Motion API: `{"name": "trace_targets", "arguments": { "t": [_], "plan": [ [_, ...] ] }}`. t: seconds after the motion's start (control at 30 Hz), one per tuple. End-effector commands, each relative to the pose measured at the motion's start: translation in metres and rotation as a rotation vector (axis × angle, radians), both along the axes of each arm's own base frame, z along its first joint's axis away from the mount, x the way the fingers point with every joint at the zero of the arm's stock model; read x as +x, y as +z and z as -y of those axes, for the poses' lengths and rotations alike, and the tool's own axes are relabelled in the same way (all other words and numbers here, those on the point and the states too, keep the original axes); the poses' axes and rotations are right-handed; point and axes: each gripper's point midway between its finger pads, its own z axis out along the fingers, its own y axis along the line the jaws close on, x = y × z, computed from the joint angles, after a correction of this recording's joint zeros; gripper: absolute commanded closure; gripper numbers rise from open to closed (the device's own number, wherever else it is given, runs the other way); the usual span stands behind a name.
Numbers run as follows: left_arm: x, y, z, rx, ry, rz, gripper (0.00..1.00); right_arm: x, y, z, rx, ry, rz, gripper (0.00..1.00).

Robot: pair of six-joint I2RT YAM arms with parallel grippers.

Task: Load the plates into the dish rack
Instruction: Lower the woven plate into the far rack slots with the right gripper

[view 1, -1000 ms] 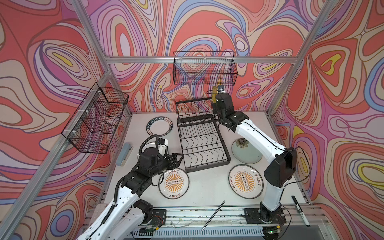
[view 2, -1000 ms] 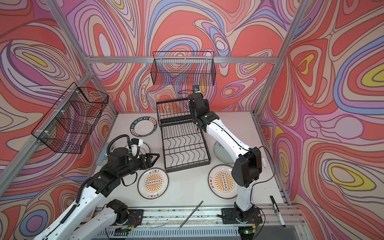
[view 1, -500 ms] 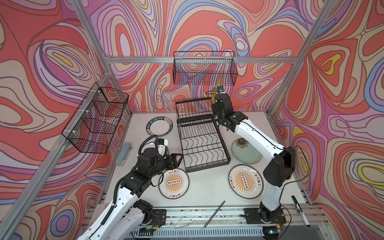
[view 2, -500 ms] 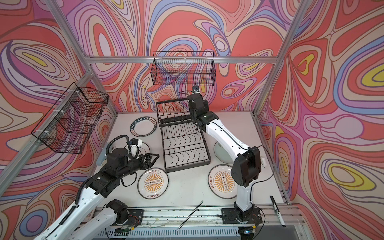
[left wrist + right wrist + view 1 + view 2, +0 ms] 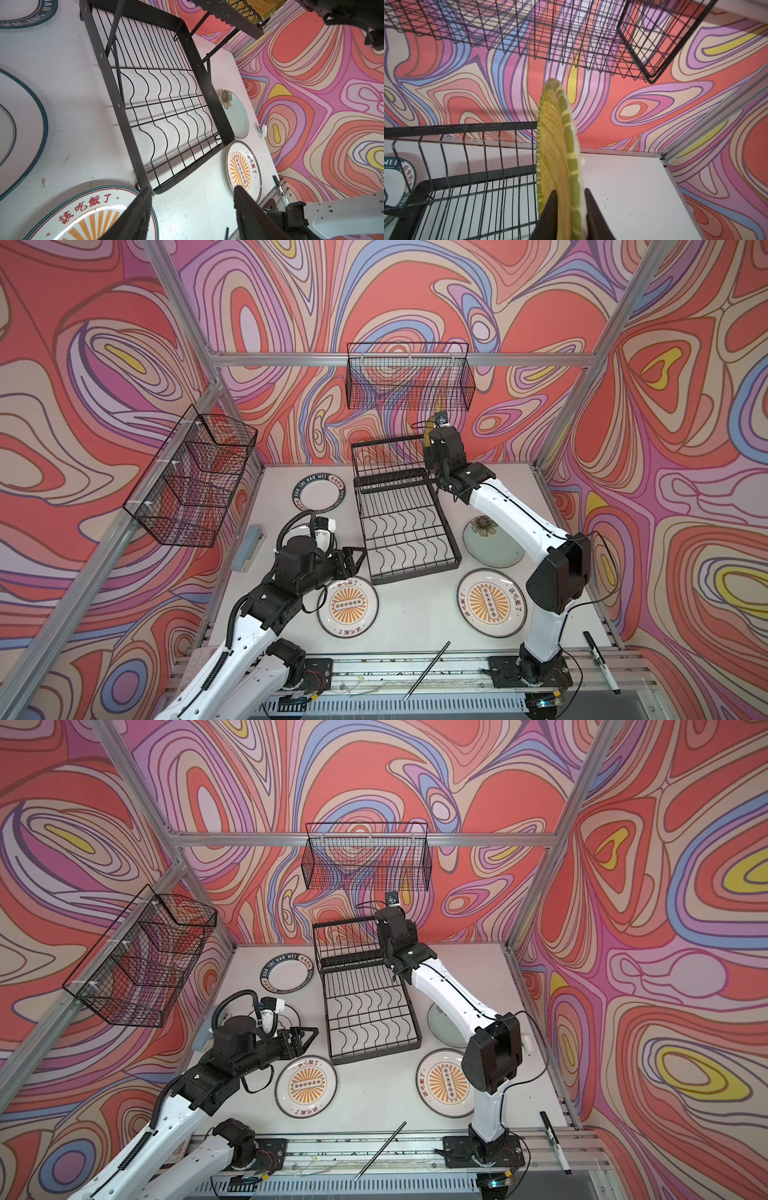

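Yellow plate (image 5: 553,145) upright, R claw (image 5: 570,191) straddling narrowly

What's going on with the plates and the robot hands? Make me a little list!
yellow plate: upright on edge at the end of the rack upper tier
right gripper: jaws either side of yellow plate, grip unclear
left gripper: open, empty, by rack's front corner
flat on table: two sunburst plates, green plate, lettered plate, ringed plate

The dish rack (image 5: 376,1051) stands on the tabletop (image 5: 469,969), lettered plate (image 5: 286,973) and sunburst plate (image 5: 306,1086) left of it, second sunburst plate (image 5: 442,1083) right, left gripper (image 5: 311,1040) beside its near corner, jaws parted
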Motion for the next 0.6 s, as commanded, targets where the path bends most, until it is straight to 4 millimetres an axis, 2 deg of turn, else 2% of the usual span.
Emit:
{"name": "trace_targets", "arguments": {
  "t": [0.0,0.1,0.4,0.47,0.5,0.57],
  "plan": [
    [-0.003,0.002,-0.001,0.012,-0.008,0.003,0.35,-0.002,0.013,0.001,0.015,-0.009,0.027,0.71],
    [-0.003,0.003,-0.001,0.006,-0.008,0.005,0.34,-0.005,0.020,0.004,0.019,-0.012,0.038,0.64],
    [-0.005,0.006,-0.001,0.000,-0.010,0.010,0.34,-0.020,0.037,0.007,0.059,0.015,0.064,0.51],
    [-0.005,0.005,-0.001,0.001,-0.010,0.008,0.34,-0.022,0.034,0.004,0.068,0.037,0.055,0.47],
    [-0.006,0.005,-0.002,0.001,-0.008,0.008,0.34,-0.030,0.047,0.006,0.090,0.053,0.076,0.45],
    [-0.007,0.005,-0.002,0.003,-0.007,0.007,0.34,-0.037,0.052,0.006,0.110,0.078,0.086,0.39]
  ]
}}
